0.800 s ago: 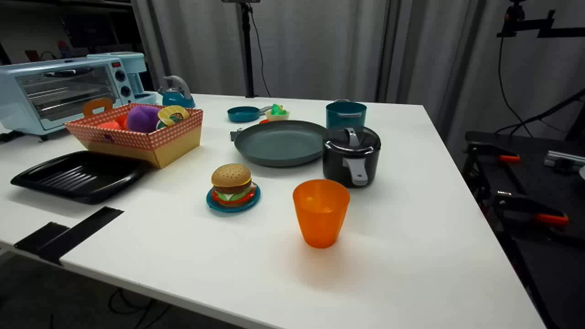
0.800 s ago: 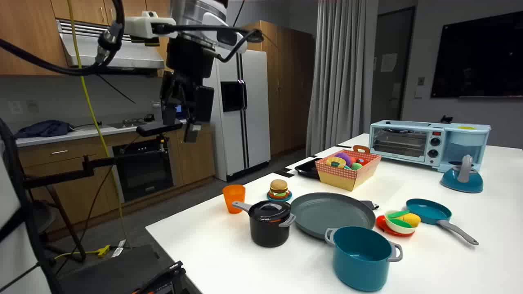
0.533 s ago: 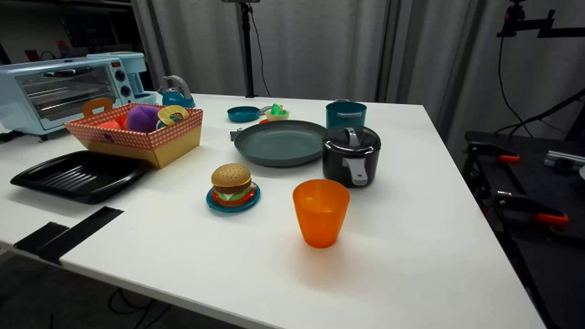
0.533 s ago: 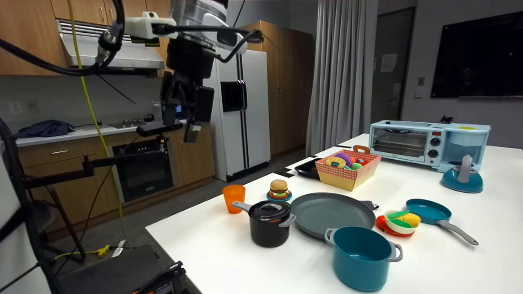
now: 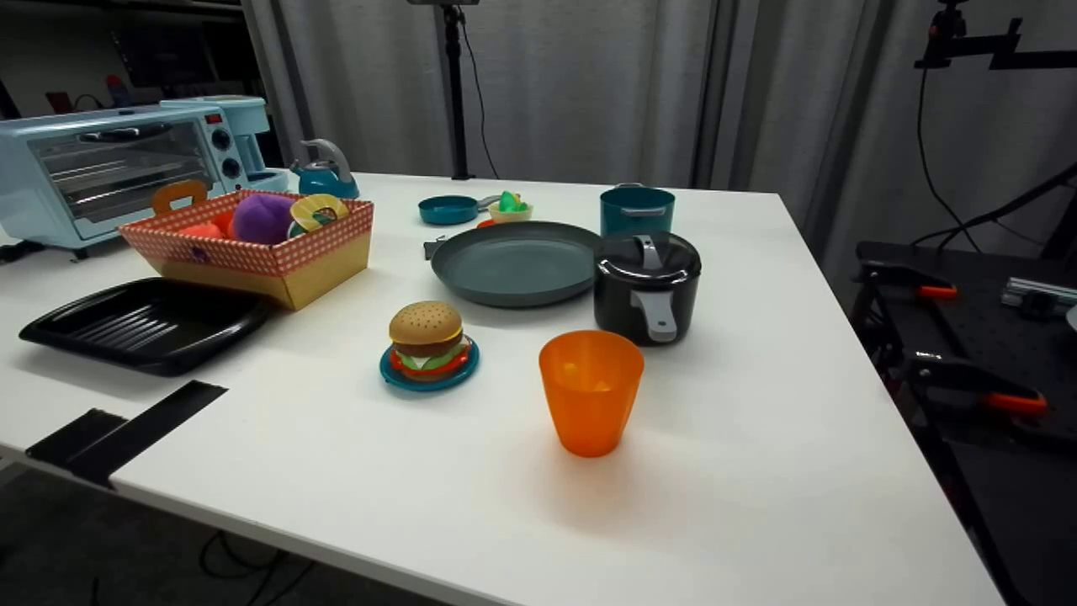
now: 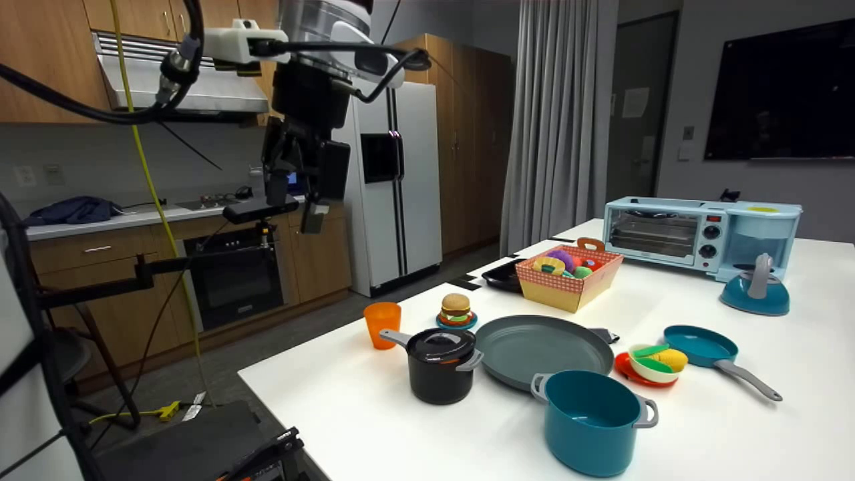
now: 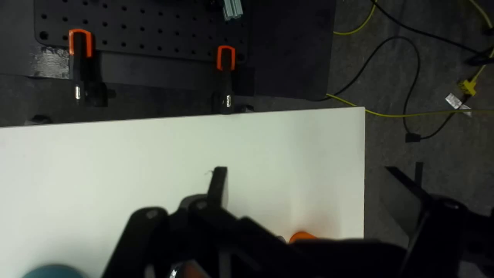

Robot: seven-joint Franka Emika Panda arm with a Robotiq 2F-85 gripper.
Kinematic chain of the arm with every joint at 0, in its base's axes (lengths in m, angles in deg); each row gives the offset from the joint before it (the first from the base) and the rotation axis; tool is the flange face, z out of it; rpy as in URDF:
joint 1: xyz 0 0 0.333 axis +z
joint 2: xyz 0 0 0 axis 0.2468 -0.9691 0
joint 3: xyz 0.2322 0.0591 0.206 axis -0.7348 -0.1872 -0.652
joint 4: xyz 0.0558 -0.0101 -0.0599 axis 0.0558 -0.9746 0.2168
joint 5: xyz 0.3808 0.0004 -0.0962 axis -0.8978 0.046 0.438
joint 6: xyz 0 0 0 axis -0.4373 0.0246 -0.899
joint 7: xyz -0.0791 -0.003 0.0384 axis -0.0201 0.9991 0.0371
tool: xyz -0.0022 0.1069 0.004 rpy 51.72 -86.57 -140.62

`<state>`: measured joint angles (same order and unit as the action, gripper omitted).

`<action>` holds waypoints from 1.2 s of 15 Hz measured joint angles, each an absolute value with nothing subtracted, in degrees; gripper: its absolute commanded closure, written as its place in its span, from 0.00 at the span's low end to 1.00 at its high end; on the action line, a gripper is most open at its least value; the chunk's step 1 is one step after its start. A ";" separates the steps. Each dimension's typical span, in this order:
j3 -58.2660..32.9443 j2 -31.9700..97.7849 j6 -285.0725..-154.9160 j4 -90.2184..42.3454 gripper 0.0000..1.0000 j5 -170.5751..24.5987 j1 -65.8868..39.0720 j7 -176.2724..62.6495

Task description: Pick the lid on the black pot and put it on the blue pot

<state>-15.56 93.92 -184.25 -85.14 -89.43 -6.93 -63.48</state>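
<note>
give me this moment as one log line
lid: on black pot | blue pot: uncovered | gripper: open, empty, raised clear of both pots | transfer: not yet done

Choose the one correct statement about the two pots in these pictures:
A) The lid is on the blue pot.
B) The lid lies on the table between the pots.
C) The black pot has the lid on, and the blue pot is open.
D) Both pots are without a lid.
C: in both exterior views the lid sits on the black pot, while the inside of the blue pot shows through its open top.
</note>
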 measured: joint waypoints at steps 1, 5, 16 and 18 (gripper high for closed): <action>-15.56 93.92 -184.25 -85.14 0.00 -89.43 -6.93 -63.48; -15.56 93.92 -184.25 -85.14 0.00 -89.43 -6.93 -63.48; -15.87 93.74 -184.26 -85.14 0.00 -89.43 -7.18 -63.48; -16.27 93.27 -184.42 -85.13 0.00 -89.32 -7.56 -63.43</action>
<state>-16.27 93.27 -184.42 -85.13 -89.32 -7.56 -63.43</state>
